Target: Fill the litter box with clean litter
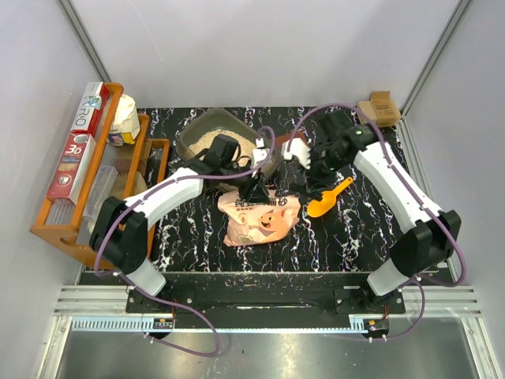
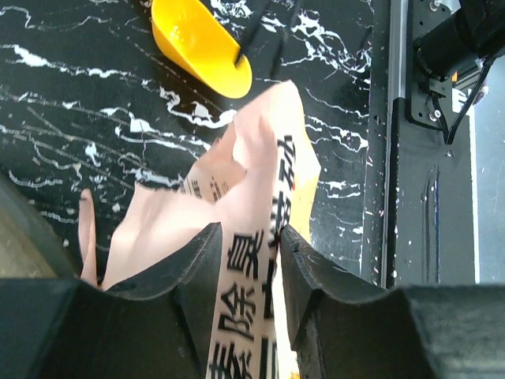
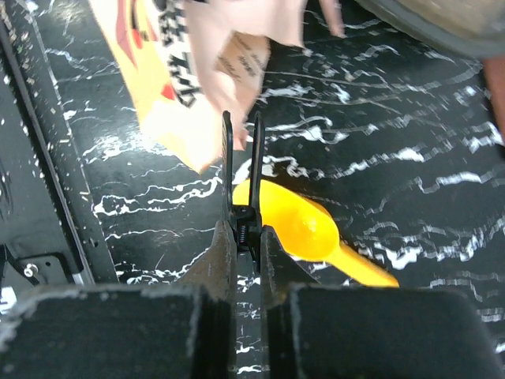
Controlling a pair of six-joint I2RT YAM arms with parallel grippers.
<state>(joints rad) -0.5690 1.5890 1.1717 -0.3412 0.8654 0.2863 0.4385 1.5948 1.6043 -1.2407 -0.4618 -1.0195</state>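
Note:
The litter box (image 1: 197,136) stands at the back of the table, with clean litter (image 1: 225,139) as a pale tan layer inside. The pink cat-printed bag (image 1: 260,217) lies in front of it. My left gripper (image 1: 253,189) is part open around the bag's upper edge; in the left wrist view the jaws (image 2: 248,234) straddle the printed bag (image 2: 237,166). My right gripper (image 1: 316,180) is shut on a thin black clip (image 3: 241,158) and holds it just above the yellow scoop (image 3: 304,229), which lies on the table (image 1: 330,197). The box rim (image 3: 442,24) shows in the right wrist view.
An orange wooden rack (image 1: 79,178) with foil boxes stands along the left edge. A small cardboard box (image 1: 380,108) sits at the back right corner. The scoop (image 2: 201,43) lies right of the bag. A metal rail (image 1: 260,296) runs along the near edge.

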